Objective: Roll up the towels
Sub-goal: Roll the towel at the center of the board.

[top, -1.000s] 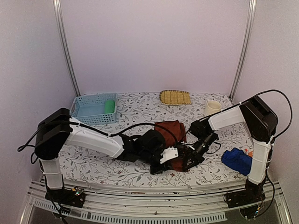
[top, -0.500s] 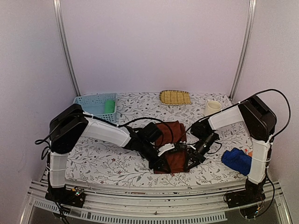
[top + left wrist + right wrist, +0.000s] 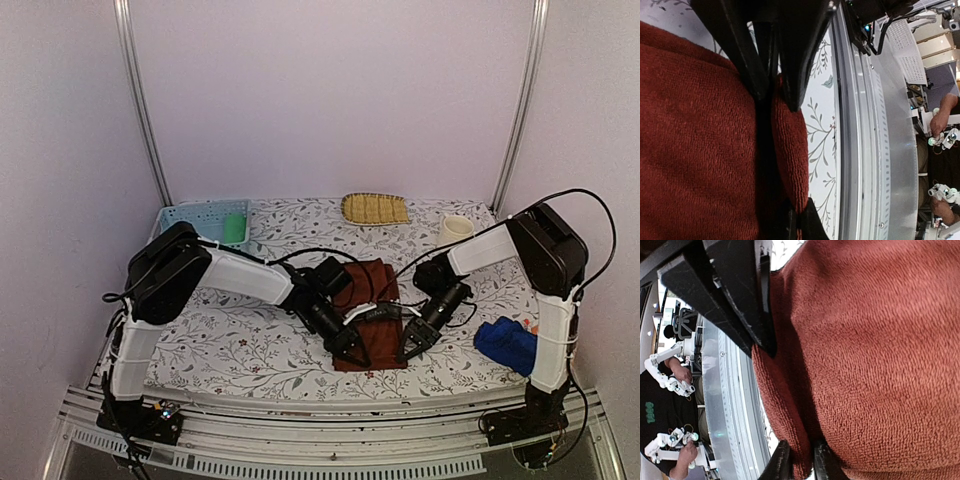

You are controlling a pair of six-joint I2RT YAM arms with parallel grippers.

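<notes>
- The reddish-brown towel (image 3: 380, 282) lies flat on the table (image 3: 240, 345), between the two pincers.
- The left pincer (image 3: 351, 354), at the middle of the towel's near edge, is pressed together on a fold of its edge.
- The right pincer (image 3: 408, 354) is at the towel's near-right corner; I cannot tell whether it grips.

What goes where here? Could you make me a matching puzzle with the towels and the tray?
Things:
1. brown towel
2. blue towel
3. green towel
4. tray

Places:
A. in the basket
B. far edge, middle
C. near edge, middle
D. near edge, right side

Pairs: 1-C, 2-D, 3-A, 4-B
</notes>
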